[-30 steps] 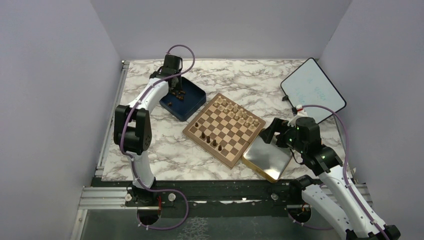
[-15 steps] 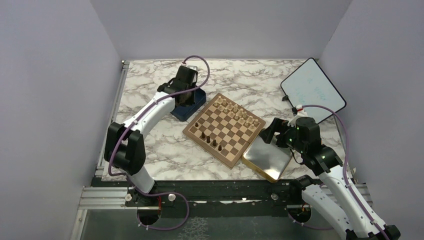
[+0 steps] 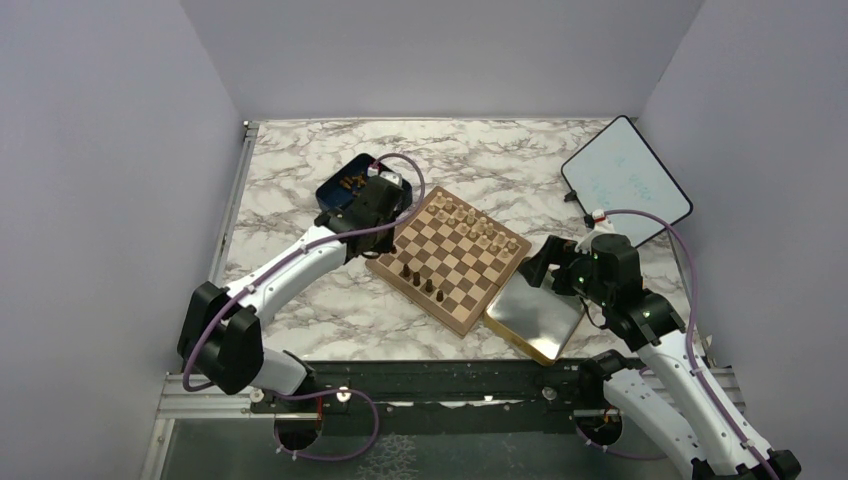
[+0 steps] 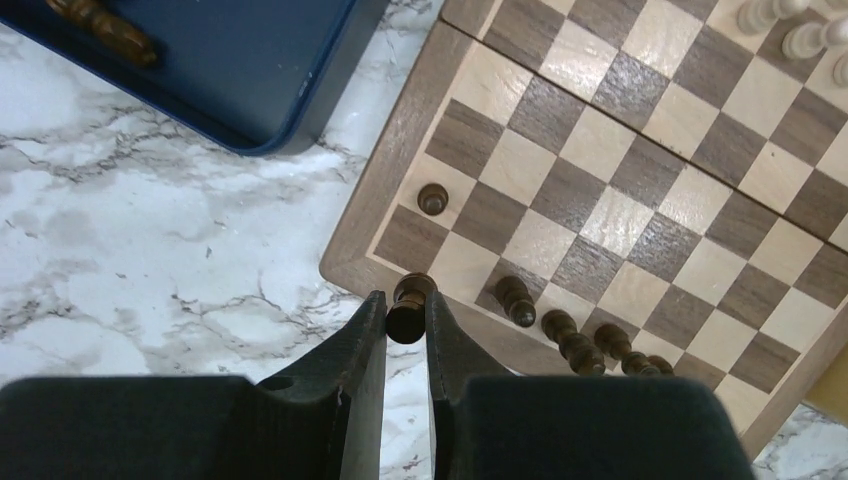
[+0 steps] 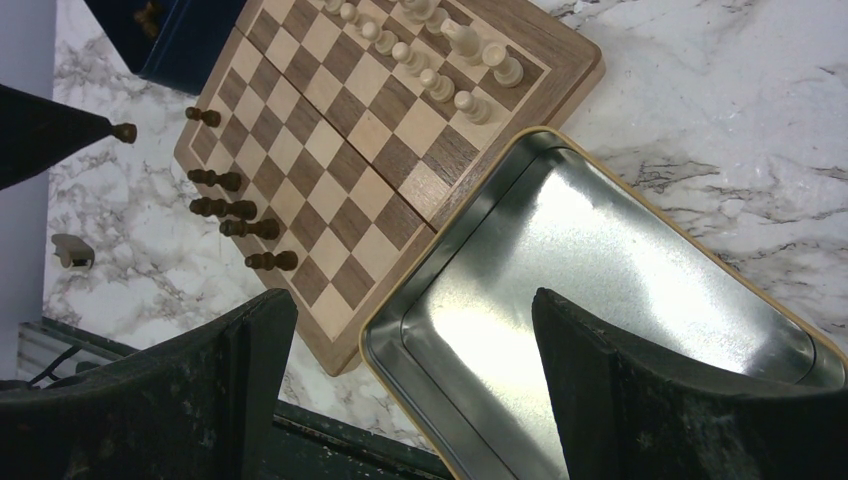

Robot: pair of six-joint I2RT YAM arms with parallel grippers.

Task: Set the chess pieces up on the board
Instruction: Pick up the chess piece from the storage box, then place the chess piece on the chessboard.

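The left gripper [image 4: 405, 322] pinches a dark chess piece [image 4: 407, 306] over the board's [image 3: 462, 262] 9 o'clock corner, while the right gripper [image 5: 412, 302] hangs spread above the metal tray [image 5: 620, 270] at the board's 4 o'clock.

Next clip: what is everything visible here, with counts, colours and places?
board: one, tan and dark brown checks, mid-table
dark chess pieces: five, dark brown, standing along the board's near-left side
held chess piece: one, dark brown, over the board's border at a corner
pale chess pieces: too many to count, beige, along the board's far-right side
box: one, dark blue, left of the board
brown pieces: a few, inside the box
tray: one, silvery with gold rim, beside the board's near-right edge
whiteboard: one, white, far right
table: one, white-grey marble
left hand: shut on the held chess piece
right hand: open, above the tray
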